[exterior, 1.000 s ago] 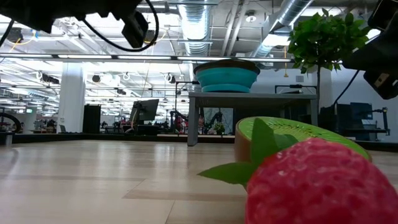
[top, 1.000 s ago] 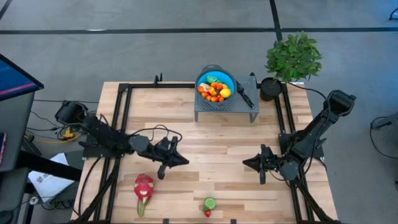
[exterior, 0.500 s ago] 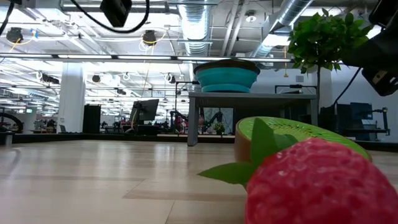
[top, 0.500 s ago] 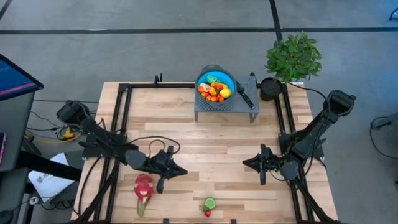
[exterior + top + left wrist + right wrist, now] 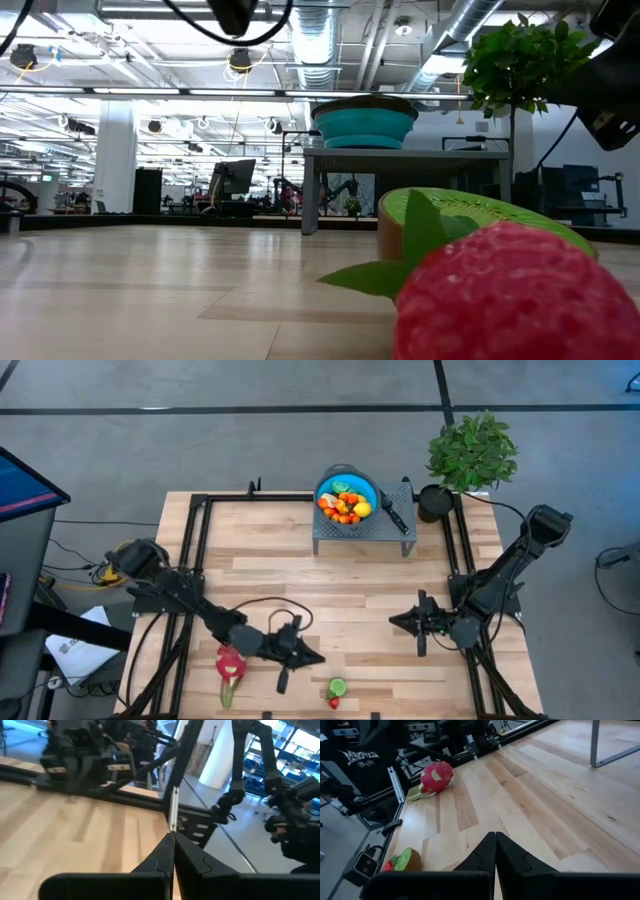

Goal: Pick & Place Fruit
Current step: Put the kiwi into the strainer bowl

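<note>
The left gripper [image 5: 318,658] is held high over the wooden table [image 5: 300,575], at its near edge. Its two dark fingers [image 5: 172,857] are pressed tight together and hold nothing. The big pink-red toy dragon fruit with green tips [image 5: 231,664] lies just behind the jaws, beside the arm. The small green kiwi half [image 5: 338,686] and the little red strawberry [image 5: 334,703] lie close by, just ahead of the tips and a bit to the side. They touch each other.

I think the step now is to reach for one of these loose fruits. To do it well, the jaws must spread first, because shut jaws would only push a fruit away. They should come down with one finger on each side of a single fruit. The kiwi and the strawberry are so close that a grab could catch both or knock one off the edge.

Farther on, the round blue bowl [image 5: 364,488] sits on a small grey stand [image 5: 395,530], well away from both jaws. It is full of tiny orange, red, yellow and green fruits, too many to count.

The right gripper [image 5: 395,622] waits over the table, fingers [image 5: 492,852] pressed together, empty.

I count three loose fruits, one bowl and two arms.
</note>
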Motion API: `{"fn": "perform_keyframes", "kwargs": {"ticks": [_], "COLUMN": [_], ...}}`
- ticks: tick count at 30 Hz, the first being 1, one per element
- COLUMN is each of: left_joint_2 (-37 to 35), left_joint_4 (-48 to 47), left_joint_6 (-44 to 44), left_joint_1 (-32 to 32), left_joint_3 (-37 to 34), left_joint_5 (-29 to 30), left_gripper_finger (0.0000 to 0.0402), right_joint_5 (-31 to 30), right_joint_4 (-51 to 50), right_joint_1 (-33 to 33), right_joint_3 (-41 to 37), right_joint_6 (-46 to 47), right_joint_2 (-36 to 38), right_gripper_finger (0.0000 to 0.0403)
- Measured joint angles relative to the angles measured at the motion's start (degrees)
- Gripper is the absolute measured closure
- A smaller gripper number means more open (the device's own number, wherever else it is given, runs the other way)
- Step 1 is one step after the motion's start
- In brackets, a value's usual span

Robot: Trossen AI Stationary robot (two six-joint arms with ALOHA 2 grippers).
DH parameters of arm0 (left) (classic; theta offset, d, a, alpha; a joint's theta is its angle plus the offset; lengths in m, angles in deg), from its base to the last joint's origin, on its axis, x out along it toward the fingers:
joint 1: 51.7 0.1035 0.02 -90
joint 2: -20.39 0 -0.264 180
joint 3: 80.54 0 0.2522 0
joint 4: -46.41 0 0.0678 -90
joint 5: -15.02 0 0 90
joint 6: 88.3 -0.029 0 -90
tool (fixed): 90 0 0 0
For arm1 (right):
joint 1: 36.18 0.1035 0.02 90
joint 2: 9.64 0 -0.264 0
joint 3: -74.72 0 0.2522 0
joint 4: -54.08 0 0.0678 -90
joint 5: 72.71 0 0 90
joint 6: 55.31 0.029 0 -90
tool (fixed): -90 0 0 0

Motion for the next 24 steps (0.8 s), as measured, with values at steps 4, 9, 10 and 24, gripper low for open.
{"fn": "perform_keyframes", "kwargs": {"ticks": [4,9,10,24], "left_joint_2": [2.48,6.03,7.07,16.25], "left_joint_4": [-4.94,-11.51,-12.29,-24.62], "left_joint_6": [2.77,6.36,6.38,15.59], "left_joint_1": [-0.69,-1.62,-1.85,-6.23], "left_joint_3": [4.22,9.96,11.20,21.69], "left_joint_5": [-1.91,-2.30,-2.32,-4.44], "left_gripper_finger": [0.0401,0.0401,0.0401,0.0401], "right_joint_5": [0.03,0.16,0.15,0.05], "right_joint_4": [0.32,1.20,1.35,1.87], "right_joint_1": [0.73,2.20,2.42,2.80], "right_joint_3": [0.00,0.02,0.02,0.02], "right_joint_6": [0.31,0.41,0.42,0.02], "right_joint_2": [0.00,0.00,0.00,-0.17], "right_gripper_finger": [0.0403,0.0403,0.0403,0.0403]}}
